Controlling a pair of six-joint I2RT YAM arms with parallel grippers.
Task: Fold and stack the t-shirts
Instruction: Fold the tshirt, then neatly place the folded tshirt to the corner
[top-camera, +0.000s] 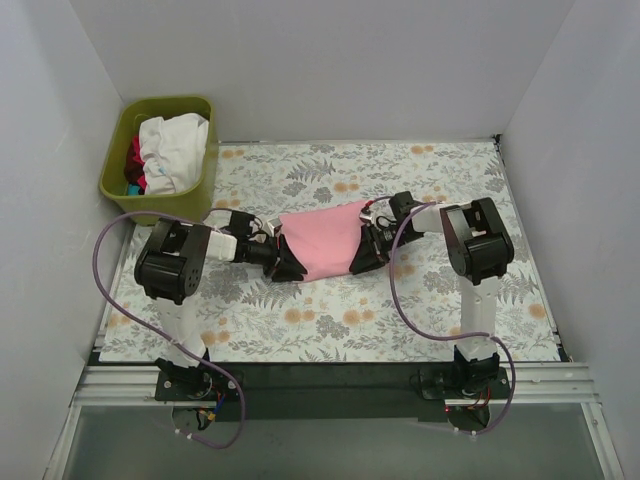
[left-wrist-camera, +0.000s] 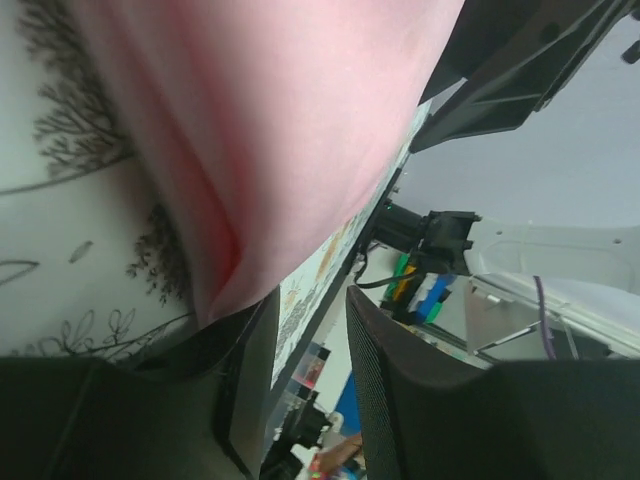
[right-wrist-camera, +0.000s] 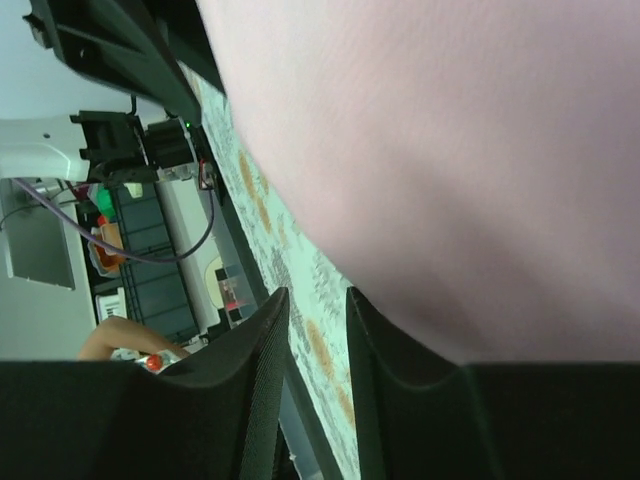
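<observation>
Left gripper (top-camera: 285, 262) and right gripper (top-camera: 368, 250) flank the pink shirt (top-camera: 322, 240) mid-bench, likely for folding. Whether they are pinching it: cannot tell.

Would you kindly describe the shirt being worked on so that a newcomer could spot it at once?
Start at the floral table; at its middle, the pink t-shirt lies between the left gripper and right gripper. Unlike the clothes heaped in the green bin at the far left corner, it lies alone, plain pink.
</observation>
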